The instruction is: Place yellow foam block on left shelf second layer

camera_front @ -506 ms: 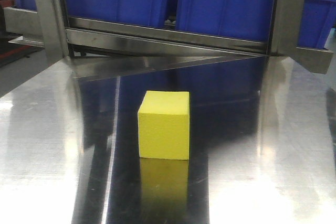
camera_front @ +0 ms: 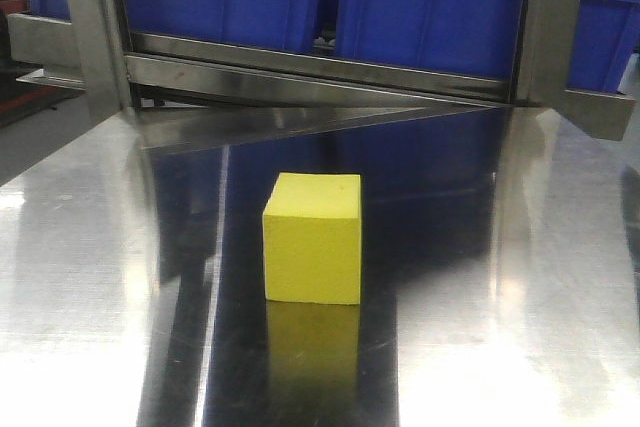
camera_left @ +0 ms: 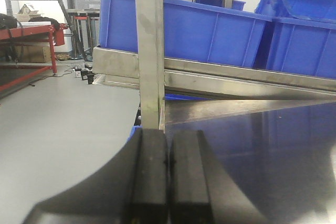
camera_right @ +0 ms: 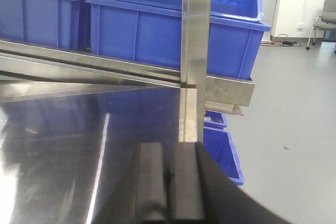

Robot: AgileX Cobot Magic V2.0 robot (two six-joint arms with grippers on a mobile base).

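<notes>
Polished steel bench (camera_front: 520, 277) carrying the bright yellow matte foam block (camera_front: 312, 239) mid-surface, untouched. Closed tight and empty: left pincer (camera_left: 168, 148), right pincer (camera_right: 169, 161). Grasp not begun; calls for opening one wide to straddle it.

Both pincers (camera_left: 168, 182) (camera_right: 169, 187) closed, empty.

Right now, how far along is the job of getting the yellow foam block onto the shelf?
Done: nothing visible. The yellow foam block sits untouched on the steel table, in front of the shelf. In hand: nothing; the left hand and right hand are both shut and empty. Left: reach, grasp, lift and place the block.
</notes>
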